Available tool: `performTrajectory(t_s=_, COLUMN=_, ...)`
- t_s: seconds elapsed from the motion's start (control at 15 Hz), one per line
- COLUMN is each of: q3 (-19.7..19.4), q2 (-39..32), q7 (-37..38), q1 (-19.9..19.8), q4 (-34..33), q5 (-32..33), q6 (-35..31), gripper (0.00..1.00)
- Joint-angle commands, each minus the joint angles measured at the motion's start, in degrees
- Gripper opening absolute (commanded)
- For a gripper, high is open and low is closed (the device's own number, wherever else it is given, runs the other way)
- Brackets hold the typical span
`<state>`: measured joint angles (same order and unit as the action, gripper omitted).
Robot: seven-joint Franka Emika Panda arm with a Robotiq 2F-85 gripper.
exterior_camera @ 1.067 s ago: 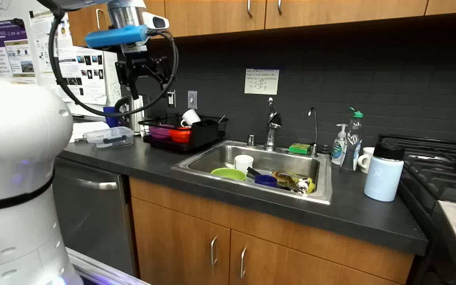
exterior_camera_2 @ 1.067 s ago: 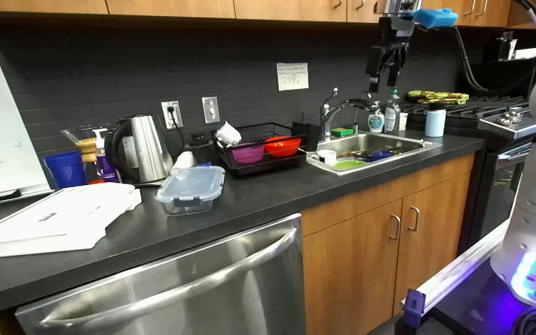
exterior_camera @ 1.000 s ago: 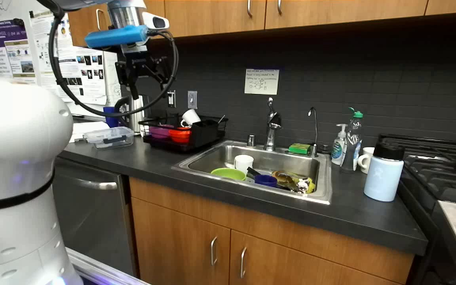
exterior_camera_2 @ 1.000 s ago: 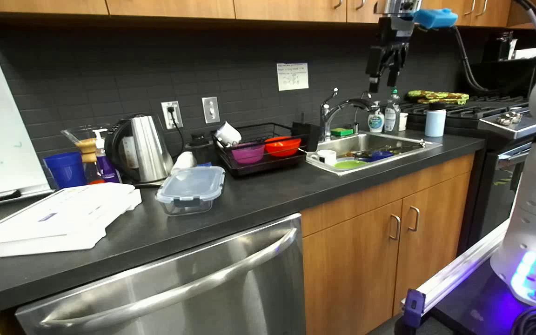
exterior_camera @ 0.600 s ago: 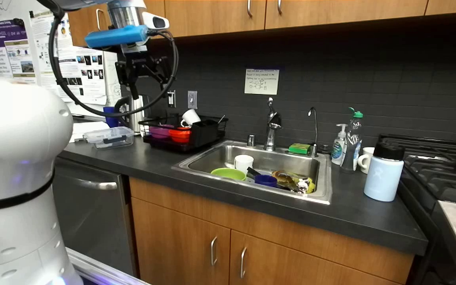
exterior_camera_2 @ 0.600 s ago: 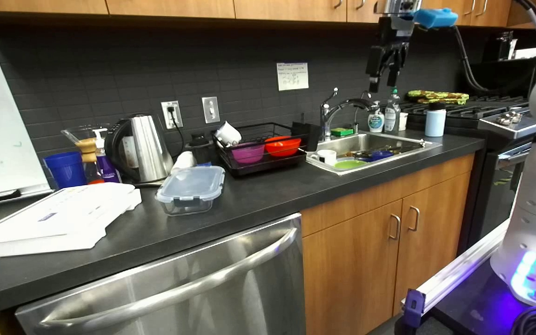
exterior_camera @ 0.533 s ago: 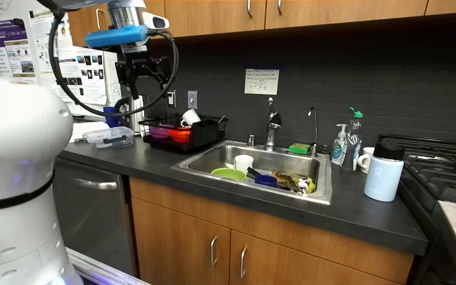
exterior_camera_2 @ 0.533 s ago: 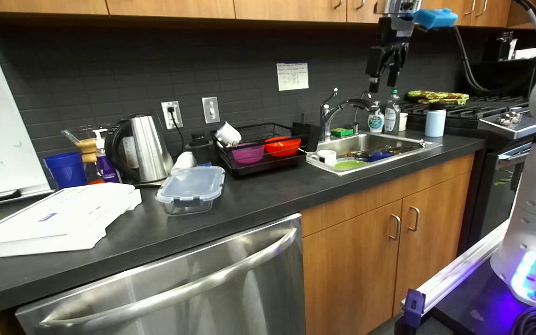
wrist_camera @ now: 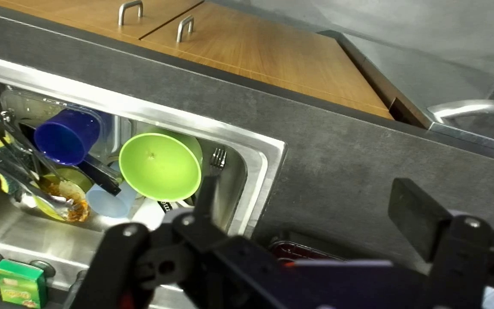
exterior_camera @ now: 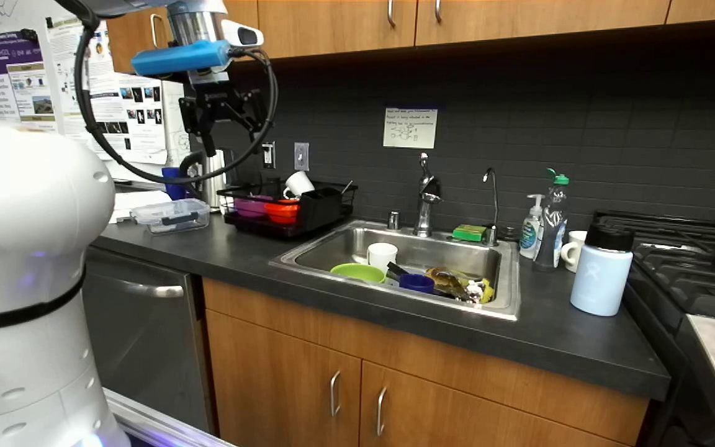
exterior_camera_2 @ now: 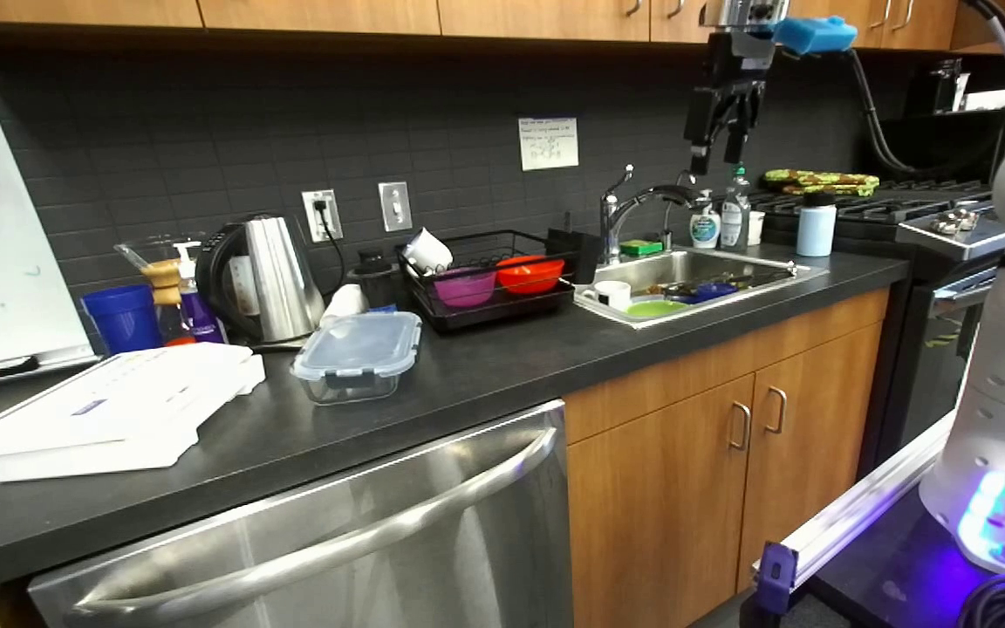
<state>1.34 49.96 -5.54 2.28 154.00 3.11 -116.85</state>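
Gripper (wrist_camera: 305, 189) hangs empty, jaws spread wide; if lowered off-centre over the sink (wrist_camera: 212, 131), it could tip the green bowl (wrist_camera: 160, 166)

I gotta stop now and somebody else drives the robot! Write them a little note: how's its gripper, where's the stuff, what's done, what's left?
Gripper: open and empty, up in the air, touching nothing.
Where things are: green bowl and blue cup in the sink; purple bowl and red-orange bowl in the dish rack beside it.
Done: nothing is gripped, so there's no hold to finish.
Left: any pick-up is not yet begun.
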Motion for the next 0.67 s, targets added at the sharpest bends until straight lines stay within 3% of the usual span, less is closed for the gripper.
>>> performTrajectory(t_s=0.0, q3=4.51, q2=-0.99, q7=4.39, q1=3.12, q4=1.33, q5=-1.77, q6=-2.04, gripper=1.0)
performTrajectory(t_s=0.33, q3=14.68, q2=-5.89, q7=10.08, q1=10.58, q4=0.55, q5=-4.46, q6=-5.88, gripper=1.0)
performTrajectory(t_s=0.6, q3=21.09, q2=-14.09, q7=12.74, q1=15.31, q4=-2.82, q5=-5.24, q6=-10.41, gripper=1.0)
